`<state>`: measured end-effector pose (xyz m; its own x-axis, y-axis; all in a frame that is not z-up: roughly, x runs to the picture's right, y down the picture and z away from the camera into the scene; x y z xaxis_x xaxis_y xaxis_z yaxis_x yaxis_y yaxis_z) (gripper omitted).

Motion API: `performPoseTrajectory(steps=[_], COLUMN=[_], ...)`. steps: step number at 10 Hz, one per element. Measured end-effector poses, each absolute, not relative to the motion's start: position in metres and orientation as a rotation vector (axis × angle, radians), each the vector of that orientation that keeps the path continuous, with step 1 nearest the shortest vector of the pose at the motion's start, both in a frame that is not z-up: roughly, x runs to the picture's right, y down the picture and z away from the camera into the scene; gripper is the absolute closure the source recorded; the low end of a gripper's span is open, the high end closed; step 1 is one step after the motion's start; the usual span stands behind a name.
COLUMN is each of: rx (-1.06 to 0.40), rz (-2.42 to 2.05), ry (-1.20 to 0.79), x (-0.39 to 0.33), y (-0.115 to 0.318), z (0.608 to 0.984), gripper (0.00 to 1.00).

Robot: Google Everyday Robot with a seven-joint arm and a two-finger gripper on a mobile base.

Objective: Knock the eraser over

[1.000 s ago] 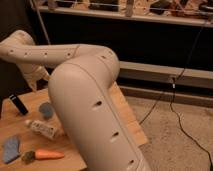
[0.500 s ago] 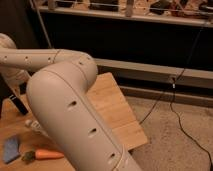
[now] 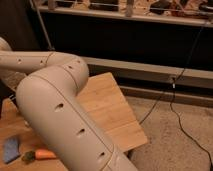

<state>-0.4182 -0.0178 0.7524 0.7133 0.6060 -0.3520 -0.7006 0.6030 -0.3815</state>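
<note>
The eraser is hidden behind my arm or out of view at the left. My large beige arm (image 3: 60, 100) fills the left and middle of the camera view and runs off the left edge. The gripper is not in view. The wooden table (image 3: 107, 105) shows to the right of the arm. An orange carrot (image 3: 44, 154) and a blue cloth-like piece (image 3: 11, 149) lie at the table's near left.
The table's right edge drops to a speckled floor (image 3: 170, 145) with a black cable (image 3: 176, 117) running across it. A dark low wall and a metal shelf rail (image 3: 125, 15) stand behind the table.
My arm has swung further left and closer to the camera. It now covers the eraser and the white tube, which showed one second ago.
</note>
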Motion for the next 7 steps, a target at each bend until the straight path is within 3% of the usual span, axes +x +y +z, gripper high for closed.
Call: performPoseTrajectory(steps=[2,3,7], rx=[-0.506,-0.505,-0.557], rz=[0.797,0.802,0.798], ry=[0.168,0.154,0.111], x=[-0.410,-0.406,-0.409], y=[-0.034,-0.038,-0.037], z=[0.767,0.773,0.800], gripper=[0.91,0.98,1.00])
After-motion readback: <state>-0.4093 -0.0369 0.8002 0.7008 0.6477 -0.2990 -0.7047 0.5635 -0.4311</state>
